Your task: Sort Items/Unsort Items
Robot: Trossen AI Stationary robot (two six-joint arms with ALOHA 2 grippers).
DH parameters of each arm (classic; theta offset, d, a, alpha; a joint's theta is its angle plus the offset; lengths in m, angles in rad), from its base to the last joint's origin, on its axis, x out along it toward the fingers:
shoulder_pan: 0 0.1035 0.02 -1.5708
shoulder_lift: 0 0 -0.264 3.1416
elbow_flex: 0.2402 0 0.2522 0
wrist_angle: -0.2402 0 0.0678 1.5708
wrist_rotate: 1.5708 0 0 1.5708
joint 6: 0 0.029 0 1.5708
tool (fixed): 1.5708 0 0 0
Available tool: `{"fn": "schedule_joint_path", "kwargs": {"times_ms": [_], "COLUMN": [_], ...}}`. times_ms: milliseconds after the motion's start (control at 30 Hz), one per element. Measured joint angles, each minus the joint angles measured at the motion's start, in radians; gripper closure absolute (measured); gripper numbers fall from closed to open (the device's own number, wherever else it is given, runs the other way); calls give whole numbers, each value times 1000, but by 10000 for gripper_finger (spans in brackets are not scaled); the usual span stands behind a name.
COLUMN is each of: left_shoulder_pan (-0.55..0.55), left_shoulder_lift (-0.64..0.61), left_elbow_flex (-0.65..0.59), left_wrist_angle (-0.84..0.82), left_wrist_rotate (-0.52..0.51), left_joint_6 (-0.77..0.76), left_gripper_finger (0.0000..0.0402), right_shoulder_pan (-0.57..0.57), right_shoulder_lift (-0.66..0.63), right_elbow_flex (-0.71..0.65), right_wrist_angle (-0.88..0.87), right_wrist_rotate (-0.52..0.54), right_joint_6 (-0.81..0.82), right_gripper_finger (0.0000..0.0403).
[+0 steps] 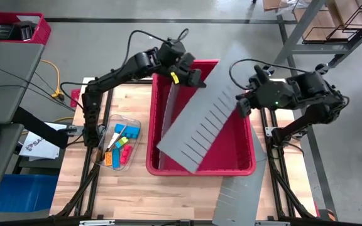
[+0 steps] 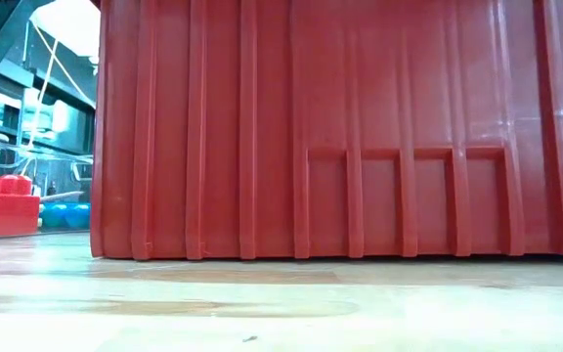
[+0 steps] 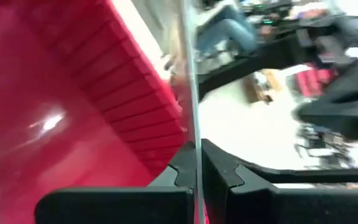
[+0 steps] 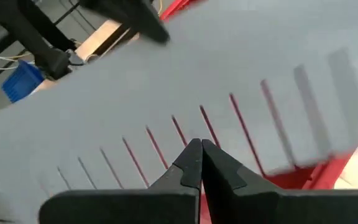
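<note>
Lying in tray (image 1: 132, 129), items (image 1: 119, 145) well left of left gripper (image 1: 186, 78)

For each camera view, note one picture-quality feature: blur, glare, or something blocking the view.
High view: evenly lit and clear. Low view: the red bin fills the picture, blocking both arms. Left wrist view: motion blur, with a glare spot on the bin's inside. Right wrist view: the grey slotted divider looks soft.

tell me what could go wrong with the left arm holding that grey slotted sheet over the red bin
1. The left gripper pinches only an edge of the grey slotted divider; uneven pulling might bend it or slip it free.
2. It lies tilted across the red bin, so pushing down could jam it against the rim.
</note>
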Motion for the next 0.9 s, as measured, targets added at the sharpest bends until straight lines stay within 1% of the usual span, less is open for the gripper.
{"fn": "schedule_joint_path", "kwargs": {"times_ms": [100, 200, 333, 433, 500, 567, 667, 733, 833, 900], "left_shoulder_pan": [16, 34, 49, 59, 56, 49, 36, 30, 24, 23], "left_shoulder_lift": [-23, -43, -76, -101, -117, -127, -128, -126, -111, -101], "left_elbow_flex": [25, 34, 39, 39, 41, 41, 42, 42, 42, 42], "left_wrist_angle": [-66, -128, -218, -191, -162, -132, -116, -128, -127, -119], "left_wrist_rotate": [-11, -27, -73, -75, -77, -62, -9, -2, -25, -70], "left_joint_6": [35, 35, 53, 20, -30, -82, -97, -97, -81, -54], "left_gripper_finger": [401, 401, 401, 401, 401, 401, 401, 401, 401, 401], "right_shoulder_pan": [0, 0, -12, -37, -67, -113, -166, -190, -204, -199], "right_shoulder_lift": [-7, -4, -1, 2, 1, 1, -11, -31, -72, -96], "right_elbow_flex": [0, 0, 0, -17, -63, -120, -201, -236, -265, -279], "right_wrist_angle": [0, 0, 0, 4, 0, 1, 6, 34, 119, 193], "right_wrist_rotate": [2, 38, 85, 158, 217, 249, 271, 268, 246, 241], "right_joint_6": [-7, -9, -16, 9, 35, 71, 120, 123, 113, 99], "right_gripper_finger": [403, 403, 403, 403, 403, 403, 403, 403, 403, 403]}}
